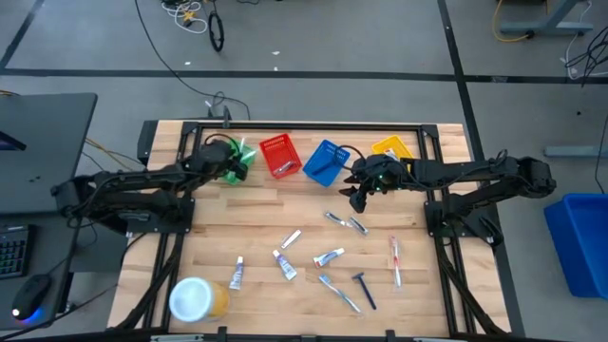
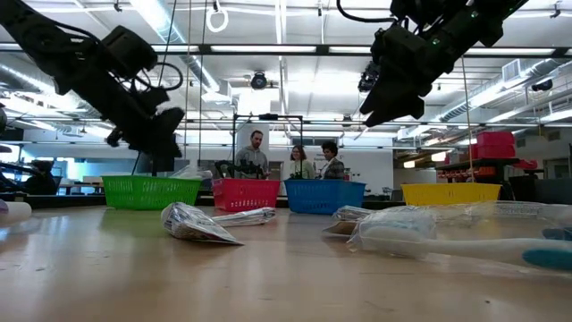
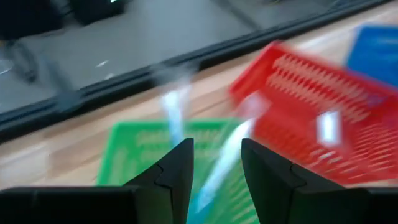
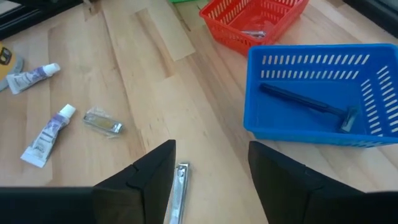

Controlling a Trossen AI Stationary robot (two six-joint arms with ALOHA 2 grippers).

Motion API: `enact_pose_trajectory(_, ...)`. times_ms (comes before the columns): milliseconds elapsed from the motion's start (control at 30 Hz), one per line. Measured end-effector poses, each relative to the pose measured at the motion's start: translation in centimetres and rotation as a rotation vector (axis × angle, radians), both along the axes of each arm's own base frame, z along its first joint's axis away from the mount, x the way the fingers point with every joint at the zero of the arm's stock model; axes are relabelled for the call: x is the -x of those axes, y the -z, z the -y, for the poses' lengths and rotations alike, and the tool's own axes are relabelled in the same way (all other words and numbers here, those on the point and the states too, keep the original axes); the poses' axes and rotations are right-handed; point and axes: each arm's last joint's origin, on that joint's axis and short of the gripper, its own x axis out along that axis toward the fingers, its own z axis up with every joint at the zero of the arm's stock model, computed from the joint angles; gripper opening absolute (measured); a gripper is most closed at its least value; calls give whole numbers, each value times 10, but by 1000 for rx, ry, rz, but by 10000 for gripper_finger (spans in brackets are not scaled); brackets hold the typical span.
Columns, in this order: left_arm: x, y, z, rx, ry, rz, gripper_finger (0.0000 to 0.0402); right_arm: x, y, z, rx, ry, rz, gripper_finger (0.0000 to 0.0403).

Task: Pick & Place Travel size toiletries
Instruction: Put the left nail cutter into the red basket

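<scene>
Small white tubes (image 1: 285, 264), a red toothbrush (image 1: 395, 261), a blue toothbrush (image 1: 339, 293) and a dark razor (image 1: 364, 290) lie flat on the near half of the table. My left gripper (image 1: 237, 163) hovers open over the green basket (image 3: 134, 146); a pale blue-white toothbrush (image 3: 217, 168) shows blurred beyond its fingers. My right gripper (image 1: 359, 198) hangs open above the table, near side of the blue basket (image 4: 311, 127), with a small metal item (image 4: 179, 193) on the wood below its fingers. A dark razor (image 4: 308, 102) lies in the blue basket.
Four baskets stand in a row at the far edge: green, red (image 1: 279, 156), blue (image 1: 325, 161), yellow (image 1: 392, 147). A white-lidded yellow jar (image 1: 197, 299) sits at the near left corner. Two clear-wrapped items (image 1: 347, 222) lie near the right gripper. People stand in the room beyond the table.
</scene>
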Motion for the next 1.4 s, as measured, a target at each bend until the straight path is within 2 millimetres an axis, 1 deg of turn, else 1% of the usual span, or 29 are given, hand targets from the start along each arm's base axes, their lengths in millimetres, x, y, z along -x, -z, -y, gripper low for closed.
enact_pose_trajectory(200,-16,-18,8,-62,226,191,134,0,0,0,-8,3,0,208)
enact_pose_trajectory(367,-27,-27,23,-54,401,314,132,-4,4,0,-8,2,-7,219)
enact_pose_trajectory(467,-32,-28,37,-39,497,328,132,-8,9,1,2,6,-12,223)
enact_pose_trajectory(600,-38,-31,56,-21,558,353,132,-15,14,3,22,21,-10,224)
enact_pose_trajectory(767,-46,-44,81,-19,683,395,141,-19,20,3,12,28,-25,214)
enact_pose_trajectory(933,-52,-53,102,-38,703,402,155,-21,23,4,9,30,-30,203)
enact_pose_trajectory(1033,-60,-51,112,-26,700,371,165,-21,23,4,9,30,-24,199)
enact_pose_trajectory(1100,-71,-49,118,-22,710,346,170,-22,22,4,10,30,-17,198)
enact_pose_trajectory(1200,-88,-38,123,6,710,261,174,-21,23,4,-3,41,-18,197)
enact_pose_trajectory(1400,-124,-10,136,138,759,79,176,-21,23,4,-8,45,-17,202)
